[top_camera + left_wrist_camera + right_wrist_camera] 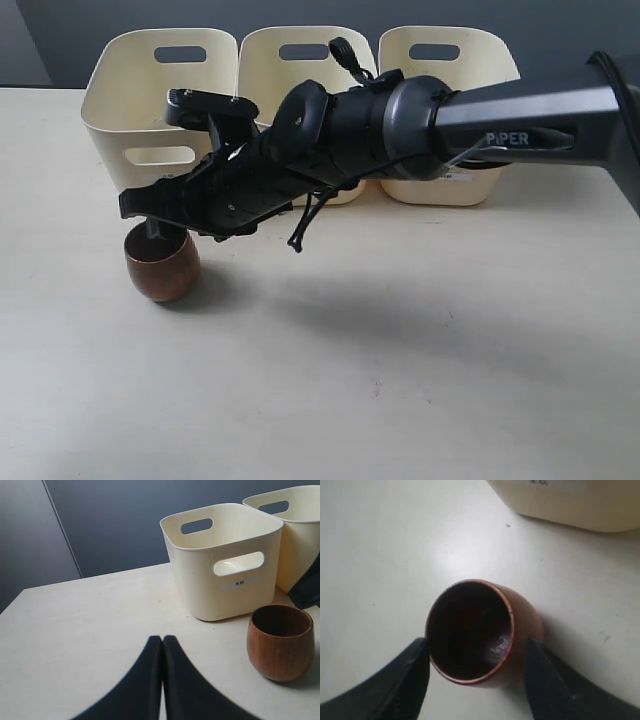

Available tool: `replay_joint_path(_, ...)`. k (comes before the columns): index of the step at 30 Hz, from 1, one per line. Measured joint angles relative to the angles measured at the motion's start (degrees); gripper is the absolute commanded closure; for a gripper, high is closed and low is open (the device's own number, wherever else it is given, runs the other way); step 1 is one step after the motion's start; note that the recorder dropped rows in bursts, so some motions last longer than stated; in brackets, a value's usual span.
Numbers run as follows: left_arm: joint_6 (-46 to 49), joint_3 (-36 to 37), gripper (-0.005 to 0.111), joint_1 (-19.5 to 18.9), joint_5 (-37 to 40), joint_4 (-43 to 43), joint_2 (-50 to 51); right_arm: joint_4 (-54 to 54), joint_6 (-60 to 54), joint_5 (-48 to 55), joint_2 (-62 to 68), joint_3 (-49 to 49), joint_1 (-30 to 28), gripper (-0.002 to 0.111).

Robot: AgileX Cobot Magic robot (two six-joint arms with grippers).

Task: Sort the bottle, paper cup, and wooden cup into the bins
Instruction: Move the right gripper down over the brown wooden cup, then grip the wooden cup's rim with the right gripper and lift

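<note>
**A Brown Cup Between Two Black Fingers**

In the exterior view, the big black arm (420, 125) is closest to the camera. It reaches in from the right, across the middle, and over to the left side. Its end, the right gripper (160, 225), hangs just over the wooden cup (162, 262). The cup stands upright on the pale table (400, 380), in front of the left one of the bins (160, 95). Three bins stand side by side at the back of the table.

In the left wrist view, the left gripper (162, 645) is closest. Its two dark fingers press together with no gap, and they hold nothing. The wooden cup (280, 642) stands on the table (90, 630) off to one side, well apart from those fingers. A cream bin (220, 560) with a small label is just behind the cup. Part of another bin shows beside it.

In the right wrist view, the right gripper (475, 665) is about half open. One finger sits on each side of the wooden cup (475, 630). It is hard to tell if they touch the cup. The dark inside of the cup looks empty. An edge of a bin (570, 502) shows a little beyond the cup.
</note>
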State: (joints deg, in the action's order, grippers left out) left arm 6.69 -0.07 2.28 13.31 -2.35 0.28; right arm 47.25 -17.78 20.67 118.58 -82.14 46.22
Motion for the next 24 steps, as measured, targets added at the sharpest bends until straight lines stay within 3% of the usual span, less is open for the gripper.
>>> replay_joint_path(24,0.0,0.0,0.107,0.0,0.0,-0.09,0.0,0.0,0.0,-3.22,2.56,0.0,0.0,0.054)
